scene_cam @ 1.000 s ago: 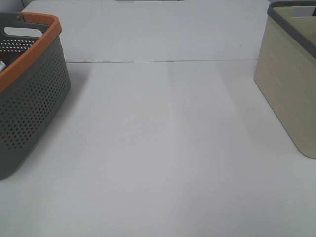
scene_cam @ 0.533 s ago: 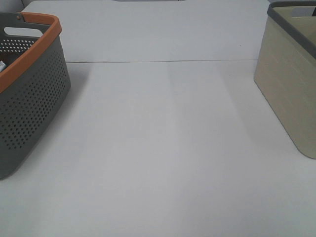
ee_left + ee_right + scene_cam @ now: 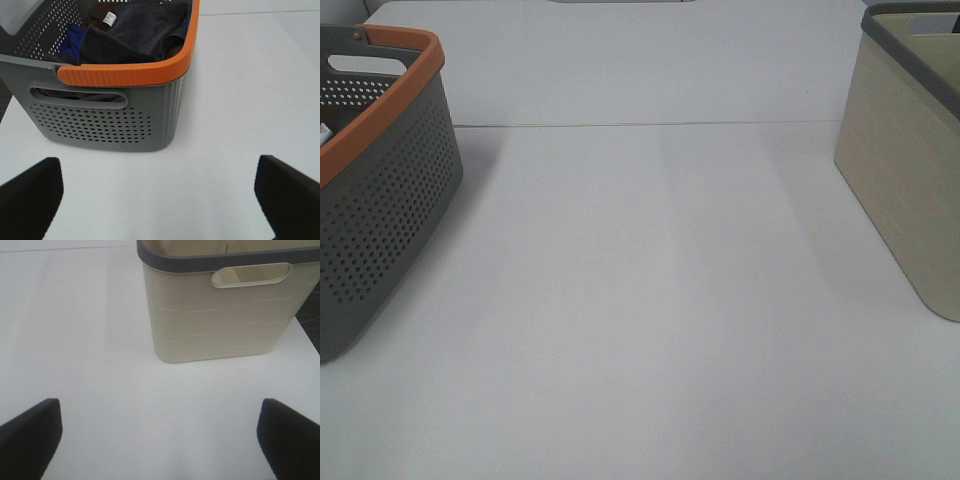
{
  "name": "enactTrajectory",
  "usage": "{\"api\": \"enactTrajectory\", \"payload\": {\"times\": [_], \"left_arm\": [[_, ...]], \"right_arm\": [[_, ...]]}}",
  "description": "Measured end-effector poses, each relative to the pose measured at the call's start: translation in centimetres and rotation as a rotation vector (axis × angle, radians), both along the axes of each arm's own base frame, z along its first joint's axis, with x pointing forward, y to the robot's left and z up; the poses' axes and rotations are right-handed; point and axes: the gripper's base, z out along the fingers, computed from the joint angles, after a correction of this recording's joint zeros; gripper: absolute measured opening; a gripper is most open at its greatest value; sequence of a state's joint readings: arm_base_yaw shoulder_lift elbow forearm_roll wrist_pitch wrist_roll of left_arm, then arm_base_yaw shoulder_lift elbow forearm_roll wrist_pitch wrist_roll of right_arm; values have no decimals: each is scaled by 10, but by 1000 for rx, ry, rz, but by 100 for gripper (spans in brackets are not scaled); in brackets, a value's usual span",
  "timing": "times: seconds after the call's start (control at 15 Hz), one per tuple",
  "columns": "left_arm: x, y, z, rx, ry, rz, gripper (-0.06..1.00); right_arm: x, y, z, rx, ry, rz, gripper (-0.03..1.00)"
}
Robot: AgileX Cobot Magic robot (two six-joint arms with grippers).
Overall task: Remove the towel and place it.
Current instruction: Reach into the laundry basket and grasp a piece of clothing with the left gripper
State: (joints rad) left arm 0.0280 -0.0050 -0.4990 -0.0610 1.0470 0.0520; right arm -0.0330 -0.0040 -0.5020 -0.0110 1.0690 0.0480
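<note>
1. While neither arm shows in the high view, each wrist view shows its own claw. The left gripper (image 3: 157, 192) has its jaws spread wide with nothing between them, and the right gripper (image 3: 160, 432) is likewise wide and empty.
2. Locate the dark navy-charcoal terry towel (image 3: 142, 32). It lies crumpled on top of the load inside the grey perforated plastic basket with the orange rim (image 3: 125, 75), which stands at 9 o'clock on the white table (image 3: 650, 300). A small white tag (image 3: 109, 19) marks one corner. A bright blue cloth (image 3: 72, 40) lies against the towel.
3. Step in hand, as judged: approach by the left gripper, which faces this basket. Nothing has been touched yet.
4. Carry the open claw above the orange rim before descending, because the rim stands between claw and towel.
5. Close on a raised fold near the towel's middle, away from the blue cloth, so that only one cloth is pinched.
6. Lift straight up until the hanging hem clears the rim. A dragged hem may shift the basket.
7. Placement is probably the beige rectangular plastic basket with the dark grey rim (image 3: 220, 325) at 3 o'clock, but the pictures do not settle this.
</note>
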Motion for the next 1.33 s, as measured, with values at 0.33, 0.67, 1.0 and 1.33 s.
{"api": "enactTrajectory", "payload": {"times": [0.33,0.67,1.0,1.33], "left_arm": [[0,0,0,0,0,0,98],[0,0,0,0,0,0,98],[17,0,30,25,139,-19,98],[97,0,95,189,375,-187,98]], "right_arm": [[0,0,0,0,0,0,96],[0,0,0,0,0,0,96],[0,0,0,0,0,0,96],[0,0,0,0,0,0,96]]}}
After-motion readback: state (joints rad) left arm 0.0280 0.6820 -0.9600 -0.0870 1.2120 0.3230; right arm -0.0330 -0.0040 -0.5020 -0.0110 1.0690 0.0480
